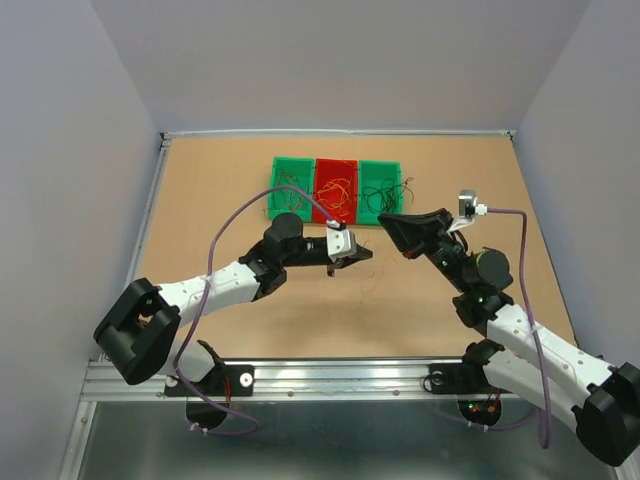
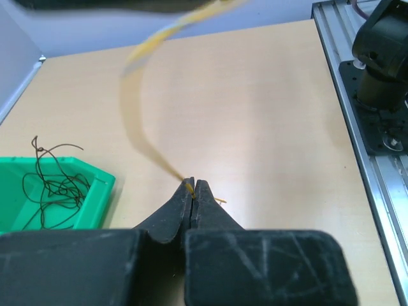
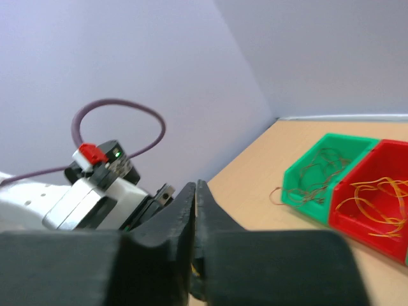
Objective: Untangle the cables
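My left gripper (image 1: 358, 256) (image 2: 193, 183) is shut on one end of a thin yellow-orange cable (image 2: 137, 121), well above the table in front of the trays. From the jaws the strand curves up, blurred, to a dark shape at the top edge of the left wrist view. My right gripper (image 1: 386, 220) (image 3: 199, 185) hovers just right of the left one; a narrow slit shows between its fingers, with a bit of yellow (image 3: 205, 273) deep at their base. More cables lie sorted in the trays: brown-red (image 1: 290, 190) (image 3: 319, 175), yellow-orange (image 1: 336, 192) (image 3: 379, 197) and black (image 1: 385, 192) (image 2: 57, 191).
Three trays stand side by side at the back of the table: green (image 1: 280, 165), red (image 1: 336, 163), green (image 1: 395, 166). A few strands hang over their rims. The metal rail (image 2: 363, 127) with the arm bases runs along the near edge. Walls close in both sides.
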Controlling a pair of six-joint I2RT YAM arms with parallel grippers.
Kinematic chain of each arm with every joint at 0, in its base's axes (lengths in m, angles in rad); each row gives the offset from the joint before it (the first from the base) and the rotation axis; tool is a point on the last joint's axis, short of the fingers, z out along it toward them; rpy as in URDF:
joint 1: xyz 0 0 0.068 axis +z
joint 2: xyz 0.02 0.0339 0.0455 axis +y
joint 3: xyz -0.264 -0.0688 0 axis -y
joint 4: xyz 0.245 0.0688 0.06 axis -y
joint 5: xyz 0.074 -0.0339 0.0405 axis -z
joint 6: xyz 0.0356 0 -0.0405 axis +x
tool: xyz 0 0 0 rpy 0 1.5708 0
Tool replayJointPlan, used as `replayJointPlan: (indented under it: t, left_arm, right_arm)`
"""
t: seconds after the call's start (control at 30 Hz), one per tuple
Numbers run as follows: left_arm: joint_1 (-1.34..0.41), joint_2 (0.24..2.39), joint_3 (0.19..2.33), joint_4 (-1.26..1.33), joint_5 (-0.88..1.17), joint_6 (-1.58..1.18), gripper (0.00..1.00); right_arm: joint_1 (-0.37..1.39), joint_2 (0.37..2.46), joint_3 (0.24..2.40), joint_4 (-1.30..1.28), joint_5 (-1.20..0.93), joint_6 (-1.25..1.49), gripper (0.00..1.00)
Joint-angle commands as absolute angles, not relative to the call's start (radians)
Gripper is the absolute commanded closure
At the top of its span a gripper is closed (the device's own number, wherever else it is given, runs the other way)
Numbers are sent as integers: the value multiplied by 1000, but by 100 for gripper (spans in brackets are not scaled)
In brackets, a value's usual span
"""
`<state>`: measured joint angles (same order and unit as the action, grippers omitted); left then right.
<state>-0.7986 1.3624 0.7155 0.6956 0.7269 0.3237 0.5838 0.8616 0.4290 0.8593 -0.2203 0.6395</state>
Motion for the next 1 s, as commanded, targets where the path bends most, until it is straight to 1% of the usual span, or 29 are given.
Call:
replayJointPlan:
  t: [0.0,0.07,0.23,0.27,0.3,0.33,0.37,0.43,0.47,0.53,0.6,0.7,0.77,0.83,0.9,0.97]
  left_arm:
    - [-802,1336,722,683,779,351,100]
    - [-802,1332,735,651,805,357,100]
    - [-802,1312,758,574,822,377,100]
    - [-801,1310,759,571,790,380,100]
    - [-802,1307,758,571,767,388,100]
    - [-801,1304,756,571,744,400,100]
    - [-801,1304,756,569,698,408,100]
    - [-801,1312,761,555,666,426,100]
    - [-802,1318,764,546,655,431,100]
    - [-801,1330,775,517,646,439,100]
    - [-801,1336,793,502,646,445,100]
    - [-801,1341,804,485,637,446,100]
    - [-801,1341,807,485,617,445,100]
    - [-801,1339,811,485,588,433,100]
    - [-795,1332,811,483,583,430,100]
    - [-795,1322,810,483,586,425,100]
  right_arm:
    - [591,804,419,770,-9,584,99]
    - [589,804,434,709,46,581,99]
    - [589,857,475,667,40,560,99]
    - [589,867,482,637,41,545,96]
    - [589,865,488,629,28,534,88]
    - [589,862,494,630,6,517,65]
    - [589,859,500,630,-73,494,52]
    - [589,859,521,630,-138,468,28]
    - [591,862,529,629,-214,453,25]
    - [591,882,549,615,-279,417,20]
    - [589,902,574,603,-342,405,19]
    - [589,942,587,601,-400,400,20]
    - [589,965,597,601,-429,397,29]
    - [589,974,606,591,-440,400,43]
    - [589,983,607,586,-434,397,46]
    - [591,988,609,583,-433,397,55]
